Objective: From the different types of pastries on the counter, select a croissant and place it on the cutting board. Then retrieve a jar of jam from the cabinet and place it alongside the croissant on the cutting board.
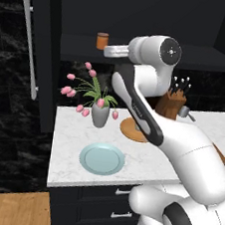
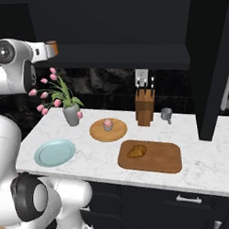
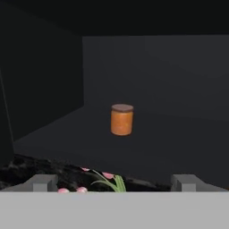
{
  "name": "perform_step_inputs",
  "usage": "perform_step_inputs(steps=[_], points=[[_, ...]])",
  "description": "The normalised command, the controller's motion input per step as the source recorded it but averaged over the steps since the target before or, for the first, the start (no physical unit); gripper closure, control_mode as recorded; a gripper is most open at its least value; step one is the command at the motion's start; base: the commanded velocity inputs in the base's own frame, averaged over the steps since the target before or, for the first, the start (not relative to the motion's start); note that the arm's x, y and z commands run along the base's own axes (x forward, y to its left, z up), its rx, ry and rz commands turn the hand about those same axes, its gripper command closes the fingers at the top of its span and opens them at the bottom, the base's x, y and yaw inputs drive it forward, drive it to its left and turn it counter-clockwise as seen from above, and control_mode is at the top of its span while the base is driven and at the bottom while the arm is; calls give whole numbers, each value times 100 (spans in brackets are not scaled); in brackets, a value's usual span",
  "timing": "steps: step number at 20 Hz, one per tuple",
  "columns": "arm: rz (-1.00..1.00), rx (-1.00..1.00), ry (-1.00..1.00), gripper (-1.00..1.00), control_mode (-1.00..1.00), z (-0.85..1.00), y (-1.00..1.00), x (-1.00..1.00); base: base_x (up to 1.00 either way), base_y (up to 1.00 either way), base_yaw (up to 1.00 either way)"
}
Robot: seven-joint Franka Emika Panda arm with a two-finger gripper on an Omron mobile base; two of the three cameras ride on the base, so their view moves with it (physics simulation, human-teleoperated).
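The jar of jam [image 3: 121,119] stands upright on the dark shelf of the open cabinet [image 1: 77,48], orange-brown with a darker lid. My gripper [image 3: 114,183] is open and faces it from a short distance, its fingertips [image 3: 44,182] wide apart and holding nothing. From the left base view the hand reaches toward the jar [image 1: 102,41] at shelf height. The croissant [image 2: 136,151] lies on the left part of the cutting board [image 2: 158,158] on the counter [image 2: 90,162]. A pink cupcake [image 2: 107,124] sits on a round wooden tray [image 2: 99,132].
A grey vase of pink tulips [image 2: 71,113] stands below the shelf, just under my hand. A light blue plate [image 2: 54,152] lies at the counter's front left. A knife block [image 2: 145,107] and a small cup [image 2: 166,114] stand at the back. The cabinet door with its pale handle [image 1: 29,43] hangs open on the left.
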Motion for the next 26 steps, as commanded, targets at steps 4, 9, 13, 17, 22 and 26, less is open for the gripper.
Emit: perform_step_inputs(steps=[4, 9, 13, 17, 22, 26], points=[[0, 0, 0, -100, -100, -3, 10, 18, 0, 0, 0], [0, 0, 0, -100, -100, -1, 11, 33, 0, 0, 0], [0, 0, 0, -100, -100, 0, 0, 35, 0, 0, 0], [0, 0, 0, -100, -100, -1, 0, 27, 0, 0, 0], [0, 0, 0, -100, -100, -5, 0, 33, 0, 0, 0], [0, 0, 0, -100, -100, -6, -1, 14, 0, 0, 0]])
